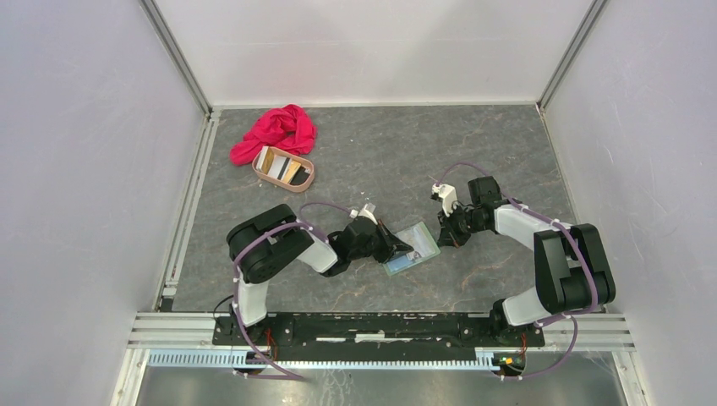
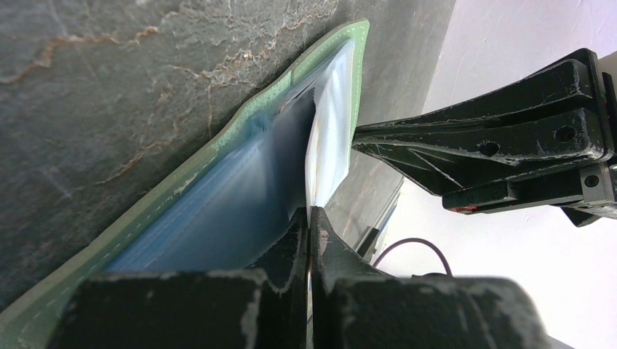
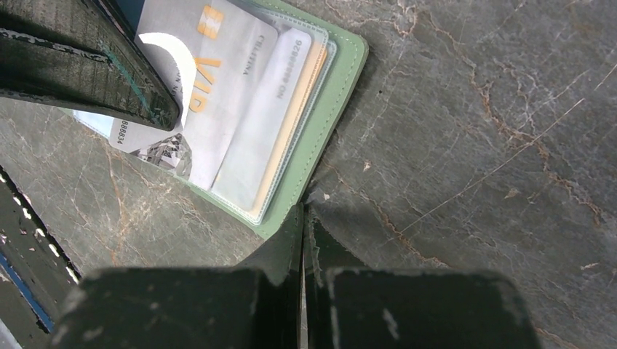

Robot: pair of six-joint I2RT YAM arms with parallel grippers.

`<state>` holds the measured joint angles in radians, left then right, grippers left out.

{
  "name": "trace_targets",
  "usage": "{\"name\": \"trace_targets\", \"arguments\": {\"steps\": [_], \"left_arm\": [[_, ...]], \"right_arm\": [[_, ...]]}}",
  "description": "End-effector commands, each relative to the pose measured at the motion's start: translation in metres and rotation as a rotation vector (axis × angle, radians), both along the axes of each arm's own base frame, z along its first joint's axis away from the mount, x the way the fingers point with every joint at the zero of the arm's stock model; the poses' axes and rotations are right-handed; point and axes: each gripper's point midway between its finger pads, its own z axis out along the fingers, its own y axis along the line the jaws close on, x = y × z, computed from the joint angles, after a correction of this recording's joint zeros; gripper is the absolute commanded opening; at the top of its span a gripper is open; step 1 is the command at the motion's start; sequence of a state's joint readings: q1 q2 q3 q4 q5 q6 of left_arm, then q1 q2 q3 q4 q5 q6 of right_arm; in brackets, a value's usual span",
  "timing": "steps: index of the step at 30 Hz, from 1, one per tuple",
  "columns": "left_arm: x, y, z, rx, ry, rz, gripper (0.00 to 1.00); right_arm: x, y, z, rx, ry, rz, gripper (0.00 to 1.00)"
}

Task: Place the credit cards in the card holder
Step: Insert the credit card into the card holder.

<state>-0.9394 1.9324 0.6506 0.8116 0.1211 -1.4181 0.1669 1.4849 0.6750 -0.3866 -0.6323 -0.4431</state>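
While in left gripper [image 2: 309,216], silvery card [image 2: 331,125] perhaps partway inside card holder [image 2: 241,121]

Table [image 3: 473,145]: matt grey stone look, rusty veins. Holder [image 3: 320,138]: matt green, stitched edge, with glossy clear plastic pockets. Card [image 3: 233,73]: shiny silvery plastic. Fingers [image 3: 280,251]: scuffed matt black plastic. Cloth [image 1: 275,131]: soft red fabric.
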Motion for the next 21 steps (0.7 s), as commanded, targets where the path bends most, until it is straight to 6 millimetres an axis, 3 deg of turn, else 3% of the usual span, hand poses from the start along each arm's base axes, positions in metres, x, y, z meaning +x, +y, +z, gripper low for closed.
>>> {"name": "trace_targets", "arguments": {"steps": [1, 21], "left_arm": [[0.004, 0.013, -0.018, 0.130, -0.051, 0.009, 0.03], [0.012, 0.029, -0.015, 0.159, -0.089, 0.094, 0.03]], "right_arm": [[0.004, 0.006, 0.011, 0.025, -0.026, 0.017, 0.00], [0.004, 0.008, 0.011, 0.029, -0.026, 0.023, 0.00]]}}
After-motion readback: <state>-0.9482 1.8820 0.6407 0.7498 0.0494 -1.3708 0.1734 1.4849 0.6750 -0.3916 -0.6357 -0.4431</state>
